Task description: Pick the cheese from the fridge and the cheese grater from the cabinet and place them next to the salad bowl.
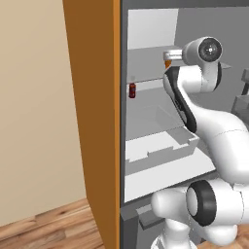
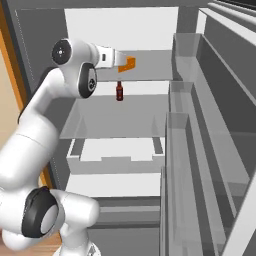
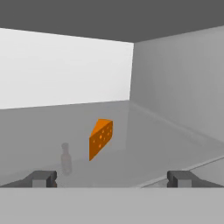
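Nearest, the white arm reaches into the open fridge (image 2: 210, 150) past the orange-brown wooden panel (image 1: 95, 112) on its left. The gripper (image 3: 112, 178) has its jaws spread wide and released, grasping nothing, both dark tips apart at the near edge of an upper shelf (image 3: 144, 144). Beyond them, on that glassy shelf, the cheese (image 3: 101, 139) stands on edge, an orange wedge with small holes, apart from the tips. Below that shelf, a small dark red bottle (image 2: 119, 91) stands upright on a lower shelf, seen blurred through the glass in the hand view.
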Robot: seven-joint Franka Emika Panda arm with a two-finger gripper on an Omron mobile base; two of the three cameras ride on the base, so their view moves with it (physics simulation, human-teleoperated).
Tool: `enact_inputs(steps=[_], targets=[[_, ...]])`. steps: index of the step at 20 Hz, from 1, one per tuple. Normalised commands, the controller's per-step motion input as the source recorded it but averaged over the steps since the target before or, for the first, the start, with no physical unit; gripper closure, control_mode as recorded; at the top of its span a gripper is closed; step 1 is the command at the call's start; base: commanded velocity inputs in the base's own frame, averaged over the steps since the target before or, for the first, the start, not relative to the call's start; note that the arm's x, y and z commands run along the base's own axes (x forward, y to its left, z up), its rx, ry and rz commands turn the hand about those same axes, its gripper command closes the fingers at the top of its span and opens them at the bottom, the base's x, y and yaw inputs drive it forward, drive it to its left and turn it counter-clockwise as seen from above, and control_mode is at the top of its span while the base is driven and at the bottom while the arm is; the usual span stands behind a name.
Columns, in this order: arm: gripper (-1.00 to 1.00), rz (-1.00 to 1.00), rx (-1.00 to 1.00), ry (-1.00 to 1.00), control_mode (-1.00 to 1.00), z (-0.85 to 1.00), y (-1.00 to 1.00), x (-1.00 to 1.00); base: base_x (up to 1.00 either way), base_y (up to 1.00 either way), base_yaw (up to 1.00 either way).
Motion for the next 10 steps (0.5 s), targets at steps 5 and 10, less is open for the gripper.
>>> enact_inputs(steps=[5, 10], targets=[[-1.0, 0.0, 0.0, 0.02, -1.0, -0.03, 0.0, 0.29, 0.0, 0.0, 0.0], [-1.0, 0.0, 0.05, 0.07, -1.0, -0.03, 0.0, 0.23, 0.0, 0.0, 0.0]])
